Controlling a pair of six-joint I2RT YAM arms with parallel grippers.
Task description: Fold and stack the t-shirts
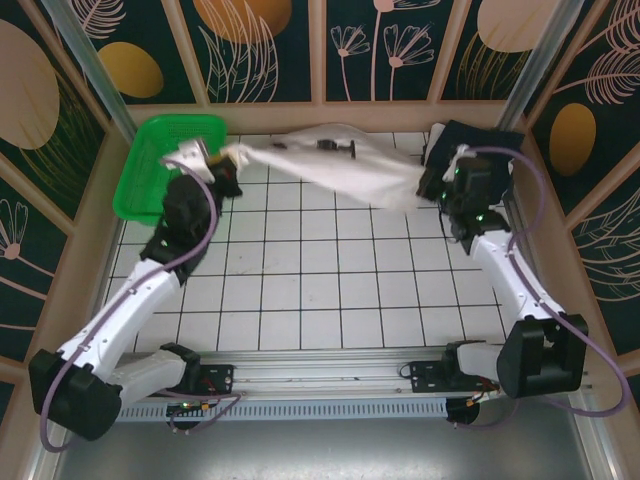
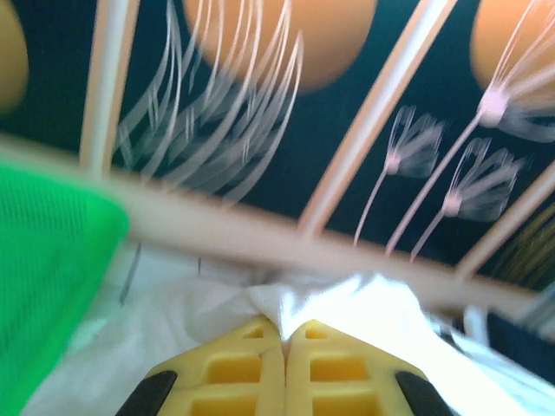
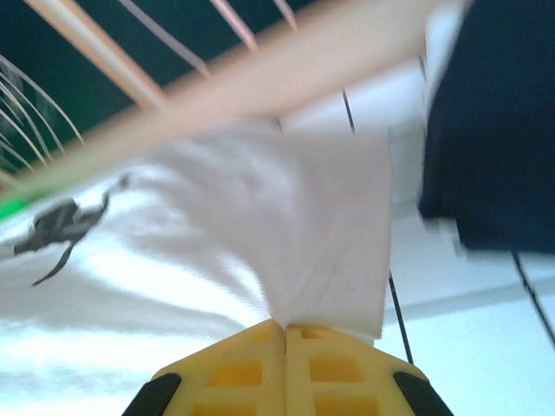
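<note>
**Left end effector** (image 1: 228,158): closed, pinching one end of the cream t-shirt (image 1: 340,165). In the left wrist view the yellow fingers (image 2: 234,368) meet at the centre line, with cloth (image 2: 364,303) bunched at their tips (image 2: 284,334).

**Right end effector** (image 1: 428,185): closed, gripping the opposite end of the same garment. In the right wrist view a fold of the fabric (image 3: 260,217) runs out from between the closed fingers (image 3: 284,328).

**Cream t-shirt:** stretched between the two end effectors across the far part of the table (image 1: 300,290), at about 12 o'clock in the overhead view. It sags toward the right grip. A small dark mark (image 1: 335,147) shows near its far edge and also appears in the right wrist view (image 3: 61,221).

**Navy t-shirt** (image 1: 480,135): lies in the far right corner, at about 1 o'clock, just beside the right end effector. The right wrist housing overlaps its near edge. In the right wrist view it sits at 2 o'clock (image 3: 494,130).

**Obstructions:**
- The green mesh basket (image 1: 150,170) sits at 10 o'clock against the left wall. The left wrist overlaps its right rim. In the left wrist view it lies at 9 o'clock (image 2: 43,260).
- The patterned wall panels (image 1: 270,50) stand close behind the stretched garment.
- A lilac cable (image 1: 195,240) loops along the left arm.
</note>
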